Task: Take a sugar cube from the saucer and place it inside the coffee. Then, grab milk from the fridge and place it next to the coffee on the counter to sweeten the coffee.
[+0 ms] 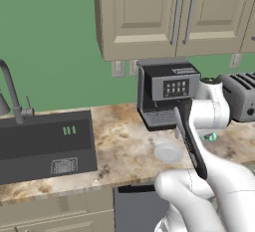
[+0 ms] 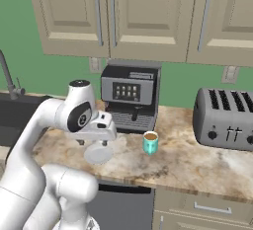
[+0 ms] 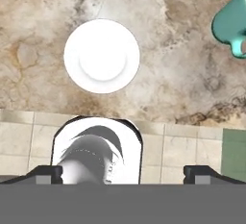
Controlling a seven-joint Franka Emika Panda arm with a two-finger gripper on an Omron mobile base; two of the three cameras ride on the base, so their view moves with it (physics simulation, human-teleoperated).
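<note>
The saucer (image 3: 102, 56) lies bare on the counter (image 3: 38, 50), straight below my gripper (image 3: 125, 175). Its two dark fingertips (image 3: 48, 174) stand wide apart with nothing between them, so the gripper is open. From the right base view the gripper (image 2: 94, 143) hangs just above the saucer (image 2: 99, 153). The coffee (image 2: 150, 142), a teal mug with brown liquid, stands right of the saucer and shows at the edge of the hand view (image 3: 233, 28). My arm covers most of the mug (image 1: 211, 137) in the left base view. The sugar cube, milk and fridge are out of view.
A black coffee machine (image 2: 131, 95) stands at the wall behind the saucer. A grey toaster (image 2: 225, 118) sits to the right. A dark sink (image 1: 45, 144) with a faucet (image 1: 12, 94) lies to the left. Beige cabinets (image 2: 133, 17) hang overhead.
</note>
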